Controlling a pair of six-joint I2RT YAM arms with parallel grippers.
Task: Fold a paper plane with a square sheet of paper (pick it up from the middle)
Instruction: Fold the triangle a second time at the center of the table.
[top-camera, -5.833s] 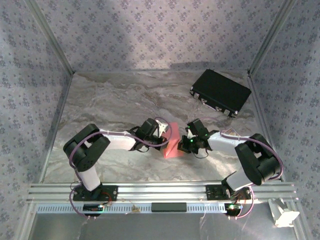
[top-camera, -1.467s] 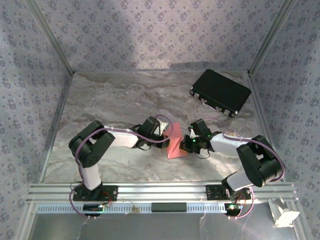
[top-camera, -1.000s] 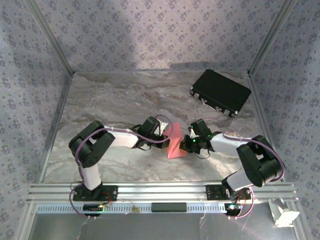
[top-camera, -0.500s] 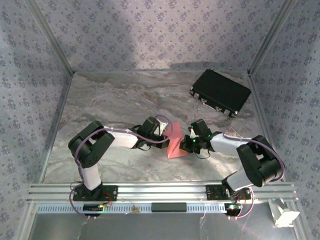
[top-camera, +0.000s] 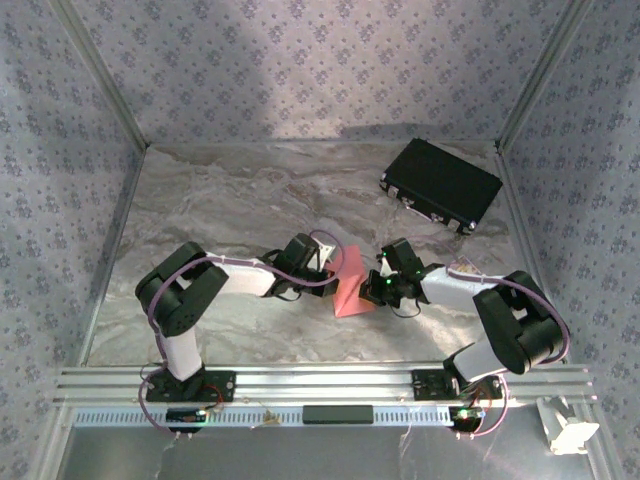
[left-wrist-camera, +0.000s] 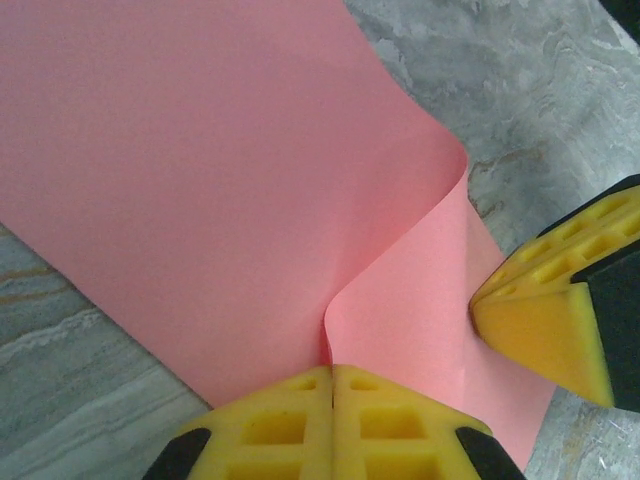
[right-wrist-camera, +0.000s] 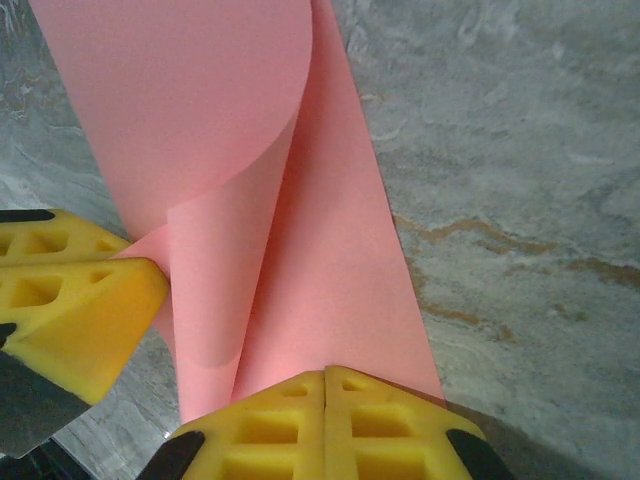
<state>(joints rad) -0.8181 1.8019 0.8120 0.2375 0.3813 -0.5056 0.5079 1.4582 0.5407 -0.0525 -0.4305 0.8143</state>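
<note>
The square sheet of paper (top-camera: 349, 284) is salmon pink and stands curled up off the marble table between my two grippers. My left gripper (top-camera: 331, 272) holds it from the left. In the left wrist view its yellow fingertips (left-wrist-camera: 332, 372) are shut, with a curved fold of the sheet (left-wrist-camera: 200, 170) running into their seam. My right gripper (top-camera: 371, 289) presses on the opposite side. Its jaws (right-wrist-camera: 326, 376) are shut and rest on the near edge of the paper (right-wrist-camera: 320, 250), which bows into a loose roll. Each wrist view also shows the other gripper's yellow fingers (left-wrist-camera: 545, 320) (right-wrist-camera: 70, 300) against the sheet.
A black rectangular case (top-camera: 441, 184) lies at the back right of the table (top-camera: 220, 200). Patterned walls enclose the left, back and right sides. An aluminium rail (top-camera: 320, 382) with the arm bases runs along the near edge.
Nothing has moved over the last second. Since the oldest frame the left arm's elbow has swung rightward, and the paper and both grippers sit slightly further right.
</note>
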